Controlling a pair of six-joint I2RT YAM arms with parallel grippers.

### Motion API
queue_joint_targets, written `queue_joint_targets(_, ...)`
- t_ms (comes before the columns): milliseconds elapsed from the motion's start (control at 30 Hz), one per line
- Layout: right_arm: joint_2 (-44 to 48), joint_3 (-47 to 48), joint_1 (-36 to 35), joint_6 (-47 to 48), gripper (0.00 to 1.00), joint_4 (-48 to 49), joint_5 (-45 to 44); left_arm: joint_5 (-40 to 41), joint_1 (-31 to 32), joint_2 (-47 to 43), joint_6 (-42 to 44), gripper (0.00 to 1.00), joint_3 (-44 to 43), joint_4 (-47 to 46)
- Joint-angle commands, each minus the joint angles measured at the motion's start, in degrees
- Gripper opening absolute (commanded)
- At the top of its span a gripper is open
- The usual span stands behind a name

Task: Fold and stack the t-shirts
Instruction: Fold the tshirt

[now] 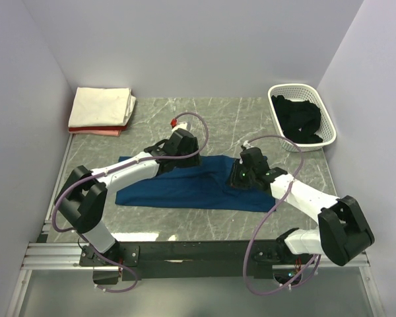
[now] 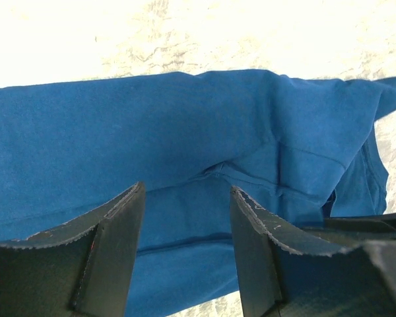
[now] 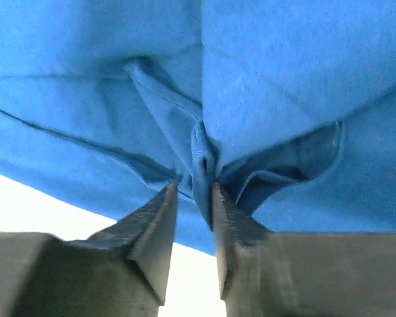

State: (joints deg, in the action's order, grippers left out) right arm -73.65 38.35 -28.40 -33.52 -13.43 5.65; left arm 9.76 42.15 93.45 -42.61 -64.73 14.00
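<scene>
Pleat of soft blue t-shirt (image 3: 290, 79) between fingers (image 3: 160, 228) of right hand (image 3: 194, 195), grip unclear; left hand (image 2: 186, 189) released

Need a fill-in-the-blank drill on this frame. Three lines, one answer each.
1. The black cloth lies inside the white ___.
2. The folded pink-red t-shirt lies ___ the folded cream t-shirt.
3. The end effector with a raised fold of the blue t-shirt between its fingertips is the ___ one.
Missing words: basket; under; right.
</scene>
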Motion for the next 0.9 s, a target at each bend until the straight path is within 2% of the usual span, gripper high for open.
queue_joint_targets(0, 3.2, -1.3, -0.5, 0.0, 0.37, -1.6, -3.0, -1.2, -0.2, -2.6, 0.6, 0.59, 0.7, -2.1)
queue_joint_targets(67, 3.6, -1.1, -0.5, 0.1, 0.40, -2.3, -4.9, -1.4, -0.2, -2.4, 0.6, 0.59, 0.7, -2.1)
queue_joint_targets(133, 3.9, -0.7, -0.5, 0.2, 0.38, -2.6, -5.4, -1.7, -0.2, -2.4, 0.4, 0.59, 0.9, -2.4)
queue_joint_targets(200, 3.4, -0.1, -0.5, 0.4, 0.33, -2.7, -5.4, -1.7, -0.2, -2.5, 0.5, 0.59, 1.1, -2.5)
queue_joint_targets(233, 3.2, 0.3, -0.9, 0.3, 0.27, -3.0, -5.4, -1.6, -0.3, -2.5, 0.5, 0.59, 1.2, -2.5)
queue_joint_targets(300, 3.2, 0.4, -1.2, 0.5, 0.23, -2.8, -5.4, -1.5, -0.2, -2.6, 0.4, 0.59, 1.2, -2.3)
queue_joint_targets(400, 3.1, 0.9, -2.2, 0.3, 0.13, -4.1, -5.6, -1.3, -0.2, -2.8, 0.5, 0.59, 1.5, -2.2)
queue_joint_targets(667, 5.7, 1.0, -6.5, -0.9, 0.13, -7.2, -7.5, -1.6, -0.2, -3.7, 0.2, 0.59, 2.4, -2.3)
queue_joint_targets(867, 3.1, 1.3, -11.7, -2.8, 0.14, -6.4, -7.9, -1.8, -0.2, -4.1, 0.0, 0.59, 3.1, -2.5)
